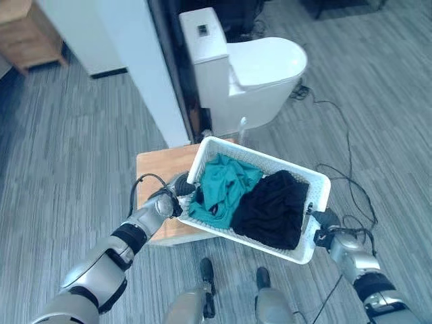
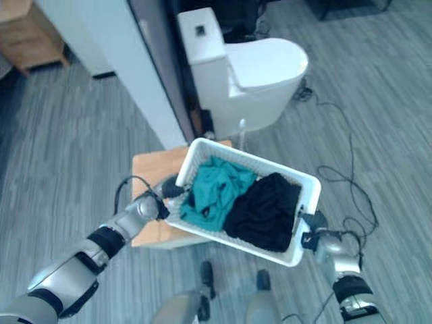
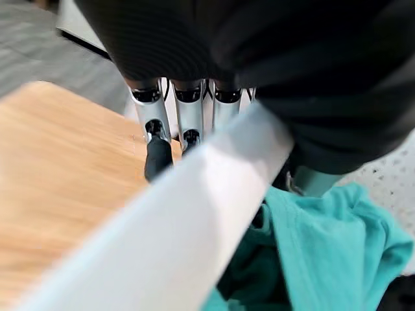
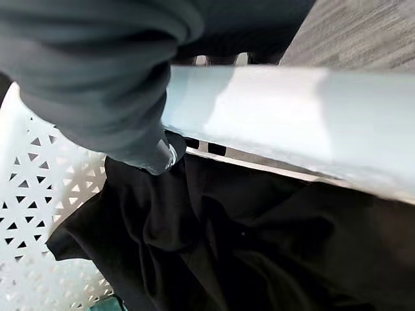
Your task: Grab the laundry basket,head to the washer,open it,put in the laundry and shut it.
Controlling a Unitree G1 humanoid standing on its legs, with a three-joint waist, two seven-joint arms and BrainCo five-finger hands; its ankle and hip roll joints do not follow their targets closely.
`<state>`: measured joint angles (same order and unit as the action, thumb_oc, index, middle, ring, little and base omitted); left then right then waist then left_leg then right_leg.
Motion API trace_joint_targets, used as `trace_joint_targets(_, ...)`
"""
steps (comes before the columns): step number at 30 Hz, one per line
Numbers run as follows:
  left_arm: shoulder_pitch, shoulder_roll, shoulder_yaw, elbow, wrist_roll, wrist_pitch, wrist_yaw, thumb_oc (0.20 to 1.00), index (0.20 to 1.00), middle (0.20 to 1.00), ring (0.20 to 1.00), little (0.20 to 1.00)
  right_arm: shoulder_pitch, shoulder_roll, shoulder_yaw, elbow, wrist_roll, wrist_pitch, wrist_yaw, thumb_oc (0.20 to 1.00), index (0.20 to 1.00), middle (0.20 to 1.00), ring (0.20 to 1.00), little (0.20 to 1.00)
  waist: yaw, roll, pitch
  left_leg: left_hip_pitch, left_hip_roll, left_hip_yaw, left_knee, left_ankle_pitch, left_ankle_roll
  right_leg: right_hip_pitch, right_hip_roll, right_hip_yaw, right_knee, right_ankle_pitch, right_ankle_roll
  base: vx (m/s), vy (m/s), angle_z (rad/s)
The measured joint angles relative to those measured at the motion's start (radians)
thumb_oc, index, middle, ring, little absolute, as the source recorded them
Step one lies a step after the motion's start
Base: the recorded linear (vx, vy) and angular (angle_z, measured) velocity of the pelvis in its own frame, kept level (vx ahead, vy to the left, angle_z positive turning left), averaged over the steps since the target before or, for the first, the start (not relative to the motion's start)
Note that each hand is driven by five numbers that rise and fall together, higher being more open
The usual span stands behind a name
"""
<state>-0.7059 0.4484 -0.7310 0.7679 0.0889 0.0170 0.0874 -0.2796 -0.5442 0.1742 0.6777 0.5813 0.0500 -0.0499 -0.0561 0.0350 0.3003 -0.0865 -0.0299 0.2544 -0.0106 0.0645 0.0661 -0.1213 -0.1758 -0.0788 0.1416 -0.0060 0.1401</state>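
Gripping opposite rims, left hand (image 1: 177, 192) and right hand (image 1: 325, 223) clasp a white basket (image 1: 322, 182) holding teal cloth (image 1: 226, 185) and black cloth (image 1: 273, 209).

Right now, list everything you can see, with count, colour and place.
laundry basket: one, white lattice, held over the stool by both short ends
teal garment: one, in the basket's left half
black garment: one, in the basket's right half
wooden stool: one, light brown, under the basket's left end
toilet: one, white, beyond the basket
wall panel: one, white, left of the toilet
left hand: gripping the left rim
right hand: gripping the right rim
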Motion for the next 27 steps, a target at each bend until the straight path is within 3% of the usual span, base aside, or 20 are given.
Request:
trace_joint_targets(2,-0.01,-0.013,-0.006,0.0,0.008,-0.006,-0.023,0.2,0.2,0.2,0.2,0.2,0.022,-0.012,-0.02,-0.002,-0.007,0.001,0.011,0.2,0.2,0.2,0.2,0.2,-0.016,-0.001,-0.003,0.029,0.023,0.063,0.0,-0.015,0.012,-0.002,-0.01,-0.095,0.0,0.032,-0.019,-0.08,0.056,-1.05)
trace_joint_targets(3,0.0,-0.013,-0.009,0.001,0.011,-0.011,-0.036,0.2,0.2,0.2,0.2,0.2,0.041,-0.014,-0.026,-0.009,-0.008,0.001,0.024,0.2,0.2,0.2,0.2,0.2,-0.005,-0.001,-0.003,0.067,0.05,0.126,-0.004,-0.025,0.023,-0.006,-0.016,-0.17,0.07,-0.003,-0.054,-0.05,-0.01,-1.22)
trace_joint_targets(4,0.01,-0.014,-0.008,0.001,0.011,-0.012,-0.041,0.2,0.2,0.2,0.2,0.2,0.045,-0.014,-0.025,-0.004,-0.01,0.003,0.031,0.2,0.2,0.2,0.2,0.2,-0.001,0.002,-0.005,0.092,0.062,0.156,-0.007,-0.028,0.023,-0.012,-0.022,-0.198,0.174,-0.048,-0.062,-0.13,-0.06,-1.3)
trace_joint_targets(7,0.037,-0.018,-0.01,0.001,0.011,-0.023,-0.057,0.2,0.2,0.2,0.2,0.2,0.063,-0.019,-0.022,0.004,-0.017,0.003,0.043,0.2,0.2,0.2,0.2,0.2,0.025,0.003,-0.08,0.104,0.106,0.279,-0.023,-0.035,0.016,-0.019,-0.075,-0.26,0.38,-0.13,-0.021,-0.14,-0.114,-1.21)
trace_joint_targets(8,0.04,-0.01,-0.028,0.004,0.01,-0.028,-0.061,0.2,0.2,0.2,0.2,0.2,0.065,-0.019,-0.022,0.009,-0.021,0.003,0.055,0.2,0.2,0.2,0.2,0.2,0.047,-0.017,-0.114,0.109,0.113,0.317,-0.023,-0.034,0.012,0.039,-0.114,-0.291,0.322,-0.14,0.009,-0.17,-0.17,-1.25)
trace_joint_targets(9,0.039,-0.005,-0.031,0.005,0.01,-0.03,-0.063,0.2,0.2,0.2,0.2,0.2,0.065,-0.019,-0.022,0.008,-0.029,0.003,0.056,0.2,0.2,0.2,0.2,0.2,0.043,-0.034,-0.123,0.11,0.111,0.331,-0.014,-0.035,0.007,0.075,-0.135,-0.291,0.268,-0.128,0.009,-0.25,-0.253,-1.29)
trace_joint_targets(10,0.041,0.002,-0.036,0.012,0.009,-0.036,-0.063,0.2,0.2,0.2,0.2,0.2,0.055,-0.018,-0.018,0.012,-0.044,0.003,0.059,0.2,0.2,0.2,0.2,0.2,0.053,-0.049,-0.132,0.119,0.118,0.379,-0.006,-0.023,-0.025,0.092,-0.141,-0.296,0.193,-0.129,0.015,-0.12,-0.123,-1.28)
trace_joint_targets(11,0.049,0.008,-0.035,0.033,0.005,-0.042,-0.064,0.2,0.2,0.2,0.2,0.2,0.03,-0.019,-0.001,0.014,-0.049,0.004,0.059,0.2,0.2,0.2,0.2,0.2,0.07,-0.052,-0.135,0.124,0.134,0.401,0.01,-0.018,-0.023,0.092,-0.108,-0.323,0.136,-0.125,-0.006,-0.14,-0.183,-1.68)
trace_joint_targets(13,0.083,0.008,-0.02,0.035,-0.003,-0.059,-0.067,0.2,0.2,0.2,0.2,0.2,-0.011,-0.029,0.033,0.043,-0.068,0.009,0.057,0.2,0.2,0.2,0.2,0.2,0.061,-0.046,-0.147,0.089,0.169,0.341,0.056,-0.061,-0.018,0.1,-0.053,-0.265,0.031,-0.072,-0.062,-0.2,-0.303,-1.68)
trace_joint_targets(14,0.096,0.002,-0.013,0.032,-0.005,-0.075,-0.067,0.2,0.2,0.2,0.2,0.2,-0.017,-0.051,0.048,0.05,-0.072,0.014,0.058,0.2,0.2,0.2,0.2,0.2,0.059,-0.035,-0.165,0.103,0.146,0.326,-0.033,-0.042,-0.023,0.073,-0.029,-0.237,0.024,-0.058,-0.074,-0.18,-0.323,-1.49)
trace_joint_targets(15,0.117,-0.008,0.013,0.031,-0.005,-0.082,-0.068,0.2,0.2,0.2,0.2,0.2,-0.031,-0.075,0.068,0.05,-0.082,0.016,0.071,0.2,0.2,0.2,0.2,0.2,0.067,-0.006,-0.182,0.111,0.16,0.336,-0.059,0.035,-0.011,0.045,0.004,-0.229,0.022,-0.047,-0.086,-0.14,-0.334,-1.51)
trace_joint_targets(16,0.13,-0.027,0.034,0.055,-0.006,-0.078,-0.068,0.2,0.2,0.2,0.2,0.2,-0.039,-0.077,0.095,0.048,-0.085,0.016,0.08,0.2,0.2,0.2,0.2,0.2,0.057,-0.008,-0.185,0.13,0.191,0.353,-0.039,0.021,-0.045,0.049,0.044,-0.222,-0.001,-0.044,-0.095,-0.17,-0.441,-1.47)
trace_joint_targets(18,0.152,-0.046,0.061,0.108,-0.013,-0.084,-0.063,0.2,0.2,0.2,0.2,0.2,-0.043,-0.071,0.127,0.049,-0.084,0.024,0.078,0.2,0.2,0.2,0.2,0.2,0.072,-0.052,-0.188,0.113,0.216,0.276,0.047,0.026,-0.04,0.034,0.063,-0.173,-0.002,-0.032,-0.122,-0.2,-0.387,-1.26)
trace_joint_targets(19,0.167,-0.055,0.056,0.136,-0.021,-0.09,-0.063,0.2,0.2,0.2,0.2,0.2,-0.048,-0.068,0.153,0.055,-0.083,0.025,0.075,0.2,0.2,0.2,0.2,0.2,0.082,-0.091,-0.186,0.038,0.238,0.091,0.197,0.029,-0.04,0.034,0.073,-0.133,-0.017,-0.017,-0.146,-0.15,-0.222,-1.01)
trace_joint_targets(21,0.17,-0.063,0.046,0.146,-0.036,-0.097,-0.065,0.2,0.2,0.2,0.2,0.2,-0.055,-0.074,0.162,0.075,-0.08,0.035,0.077,0.2,0.2,0.2,0.2,0.2,0.087,-0.114,-0.18,0.013,0.213,-0.108,0.175,-0.036,-0.159,0.044,0.071,-0.104,-0.043,-0.011,-0.15,-0.05,-0.188,-0.64)
trace_joint_targets(22,0.17,-0.066,0.042,0.146,-0.042,-0.101,-0.067,0.2,0.2,0.2,0.2,0.2,-0.056,-0.076,0.162,0.079,-0.075,0.04,0.077,0.2,0.2,0.2,0.2,0.2,0.086,-0.111,-0.176,0.006,0.178,-0.237,0.104,-0.041,-0.185,0.05,0.087,-0.09,-0.047,-0.007,-0.157,-0.04,-0.212,-0.46)
trace_joint_targets(23,0.17,-0.065,0.043,0.144,-0.043,-0.1,-0.066,0.2,0.2,0.2,0.2,0.2,-0.056,-0.073,0.162,0.079,-0.073,0.04,0.077,0.2,0.2,0.2,0.2,0.2,0.087,-0.107,-0.175,-0.005,0.15,-0.309,0.078,-0.04,-0.185,0.053,0.098,-0.075,-0.05,-0.005,-0.161,-0.02,-0.153,-0.56)
trace_joint_targets(24,0.17,-0.062,0.043,0.142,-0.046,-0.097,-0.066,0.2,0.2,0.2,0.2,0.2,-0.059,-0.07,0.162,0.078,-0.063,0.04,0.077,0.2,0.2,0.2,0.2,0.2,0.098,-0.098,-0.175,-0.002,0.129,-0.352,0.037,-0.029,-0.182,0.062,0.113,-0.062,-0.063,0.001,-0.165,-0.02,-0.061,-0.41)
trace_joint_targets(26,0.168,-0.064,0.045,0.123,-0.049,-0.091,-0.064,0.2,0.2,0.2,0.2,0.2,-0.061,-0.083,0.161,0.077,-0.043,0.04,0.076,0.2,0.2,0.2,0.2,0.2,0.092,-0.041,-0.156,-0.003,0.117,-0.341,0.009,0.094,-0.16,0.112,0.16,-0.064,-0.098,0.011,-0.16,0.0,-0.037,-0.25)
trace_joint_targets(27,0.167,-0.06,0.045,0.115,-0.049,-0.091,-0.063,0.2,0.2,0.2,0.2,0.2,-0.059,-0.081,0.162,0.078,-0.038,0.04,0.076,0.2,0.2,0.2,0.2,0.2,0.089,-0.033,-0.152,-0.001,0.126,-0.306,0.015,0.073,-0.15,0.123,0.168,-0.065,-0.11,0.008,-0.154,0.02,-0.072,-0.09)
